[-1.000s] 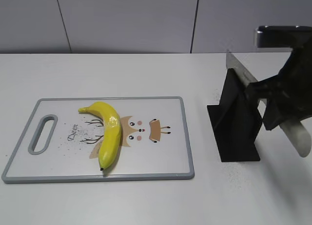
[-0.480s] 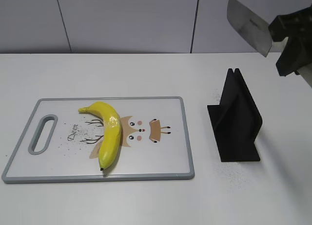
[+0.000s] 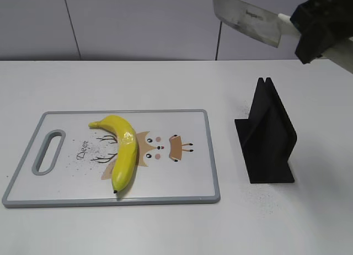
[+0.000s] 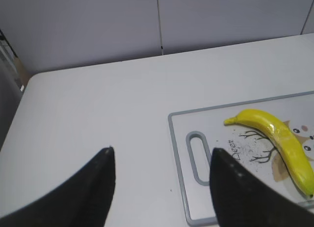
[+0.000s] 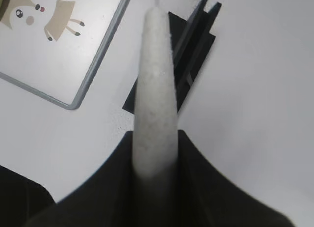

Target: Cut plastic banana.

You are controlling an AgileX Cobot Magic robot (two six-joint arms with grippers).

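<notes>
The banana (image 3: 122, 150) lies across the middle of the cutting board (image 3: 193, 197), stem toward the far left and dark tip toward the near edge, so its long axis runs roughly from the back of the board to the front with a slight bow. It sits over the printed deer drawing, beside the board's handle slot. The right gripper (image 3: 317, 28) is clamped on the pale handle of a knife (image 3: 248, 20), held high at the upper right with the blade pointing left, well apart from the banana and above the black knife stand (image 3: 268, 136) on the table. From that gripper the banana lies down and to the left, across the board's middle; a cut would probably need the blade brought across the fruit's length. The left gripper (image 4: 162, 175) has its fingers apart and empty, over bare table left of the board, and is the nearer one to the banana. The right wrist view shows the handle gripped between the fingers (the blade is almost hidden), while only the exterior view shows the whole blade.
</notes>
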